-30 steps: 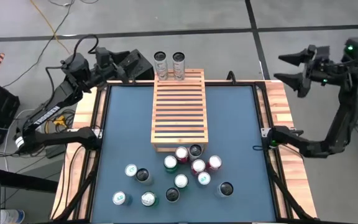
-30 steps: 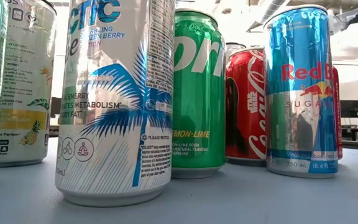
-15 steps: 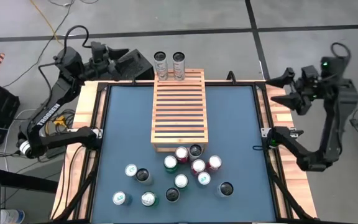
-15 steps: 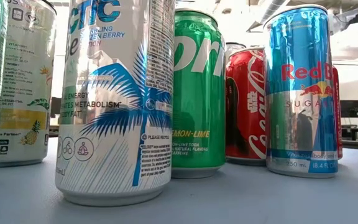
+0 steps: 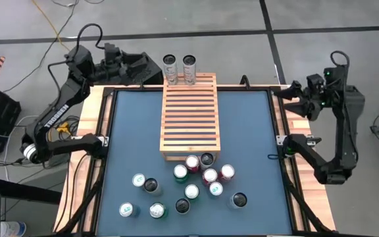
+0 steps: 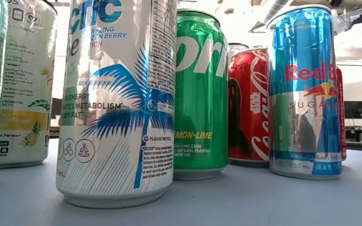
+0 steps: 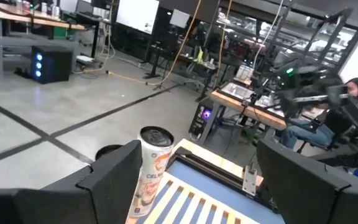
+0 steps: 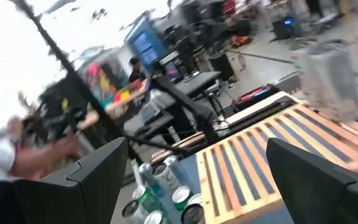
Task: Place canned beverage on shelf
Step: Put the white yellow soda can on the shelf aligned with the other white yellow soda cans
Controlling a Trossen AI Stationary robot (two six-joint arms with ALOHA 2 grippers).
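Cans (image 5: 191, 181) clustered at near end of table, just past shelf's (image 5: 189, 115) near edge. Two cans (image 5: 179, 68) stand on its far end. My left claw (image 5: 151, 71) empty, fingers apart, just beside those. My right claw (image 5: 288, 100) spread wide, empty, off table's right edge.

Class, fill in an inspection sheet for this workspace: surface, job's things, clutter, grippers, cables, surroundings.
Surface: dark blue tabletop in a wooden frame.
Job's things: light-brown slatted wooden shelf; two tall cans standing at its far end; cluster of upright cans on the table at its near end.
Clutter: nothing seen.
Grippers: left gripper open beside the two tall cans; right gripper open, over the table's right edge.
Cables: yellow cable on floor.
Surroundings: grey floor, desks, seated person.
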